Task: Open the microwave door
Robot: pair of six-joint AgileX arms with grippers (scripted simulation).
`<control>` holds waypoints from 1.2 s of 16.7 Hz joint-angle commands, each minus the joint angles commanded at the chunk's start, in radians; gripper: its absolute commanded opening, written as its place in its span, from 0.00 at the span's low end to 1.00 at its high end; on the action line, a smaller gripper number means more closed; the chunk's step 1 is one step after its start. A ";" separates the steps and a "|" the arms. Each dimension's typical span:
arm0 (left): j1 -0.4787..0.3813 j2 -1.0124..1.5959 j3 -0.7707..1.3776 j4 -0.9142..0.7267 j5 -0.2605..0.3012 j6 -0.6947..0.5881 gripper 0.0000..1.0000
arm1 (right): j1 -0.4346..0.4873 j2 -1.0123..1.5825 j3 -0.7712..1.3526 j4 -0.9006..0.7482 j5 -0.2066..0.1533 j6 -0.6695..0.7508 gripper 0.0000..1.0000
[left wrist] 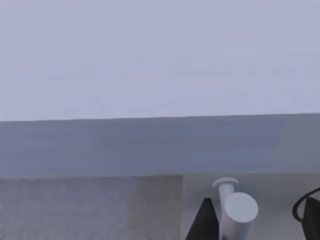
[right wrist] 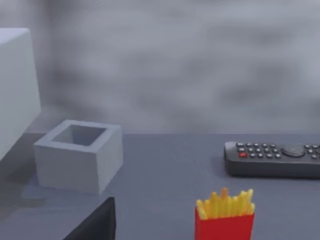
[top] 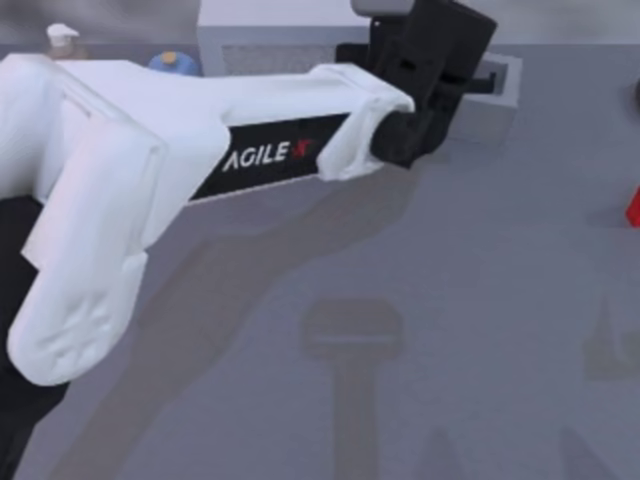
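Pale grey-white, the microwave [top: 275,30] stands at the table's [top: 480,300] far edge. Its mesh-windowed microwave door [left wrist: 90,207] shows at the bottom of the left wrist view. The left gripper [top: 435,75] reaches it; jaw opening cannot be told.

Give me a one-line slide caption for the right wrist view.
Grey open-topped cube, black remote and red carton of fries on the table, microwave at the edge.
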 joint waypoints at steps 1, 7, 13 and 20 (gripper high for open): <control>0.000 0.000 0.000 0.000 0.000 0.000 0.00 | 0.000 0.000 0.000 0.000 0.000 0.000 1.00; -0.058 -0.022 -0.049 -0.006 -0.006 0.002 0.00 | 0.000 0.000 0.000 0.000 0.000 0.000 1.00; -0.036 -0.082 -0.136 0.040 -0.031 -0.023 0.00 | 0.000 0.000 0.000 0.000 0.000 0.000 1.00; -0.036 -0.082 -0.136 0.040 -0.031 -0.023 0.00 | 0.000 0.000 0.000 0.000 0.000 0.000 1.00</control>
